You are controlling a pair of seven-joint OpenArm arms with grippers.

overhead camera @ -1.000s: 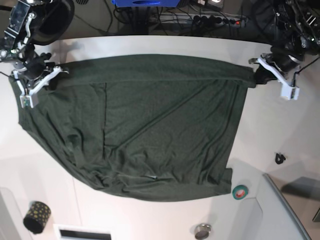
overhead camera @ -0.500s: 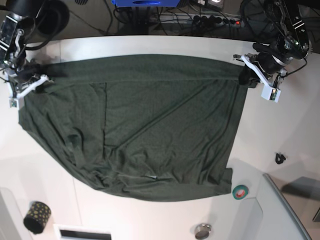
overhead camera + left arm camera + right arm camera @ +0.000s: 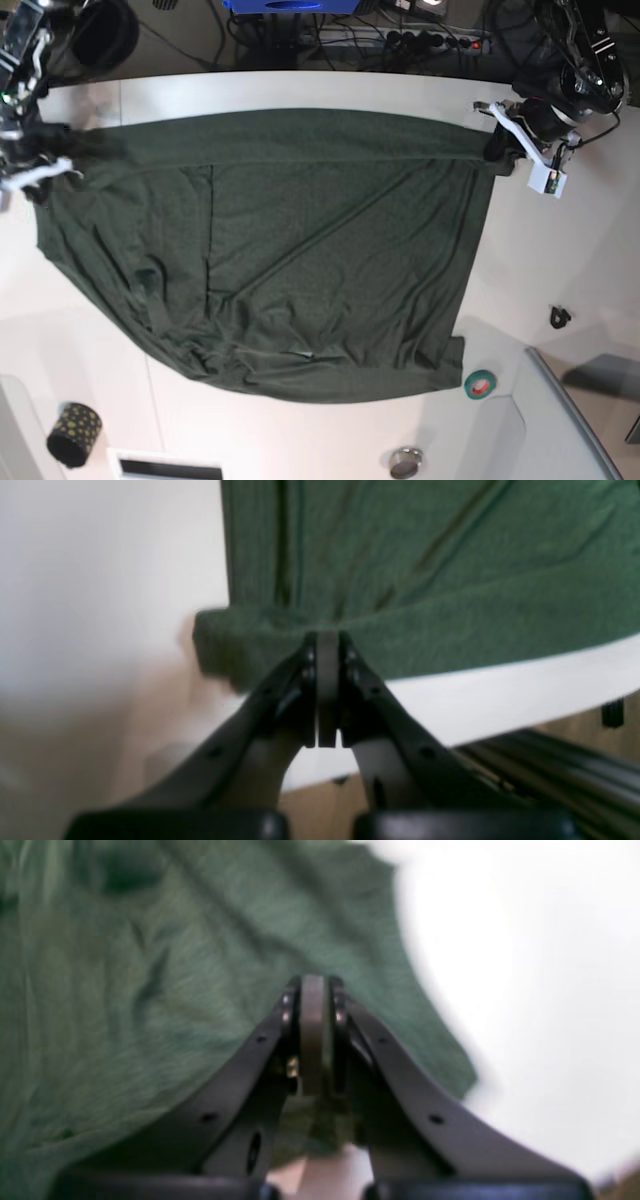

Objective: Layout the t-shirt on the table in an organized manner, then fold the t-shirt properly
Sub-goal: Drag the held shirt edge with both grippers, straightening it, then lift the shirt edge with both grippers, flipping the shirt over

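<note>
The dark green t-shirt (image 3: 290,250) lies spread over the white table (image 3: 565,235), its far edge pulled into a straight band and its near hem rumpled. My left gripper (image 3: 497,147) is at the shirt's far right corner. In the left wrist view this gripper (image 3: 327,642) is shut on the folded edge of the t-shirt (image 3: 425,580), close to the table's rim (image 3: 500,700). My right gripper (image 3: 38,166) is at the far left corner; in the right wrist view it (image 3: 312,985) is shut on the t-shirt (image 3: 125,990).
A green tape roll (image 3: 481,383) lies just off the shirt's near right corner. A dotted black cylinder (image 3: 73,433) stands near left, a round metal piece (image 3: 405,462) at the front edge, a small black item (image 3: 560,317) at the right. A grey bin (image 3: 575,420) fills the near right corner.
My right gripper has moved outward to the left with the shirt corner. The left gripper shifted inward a little along the far edge. The shirt's far edge lies much as before.
</note>
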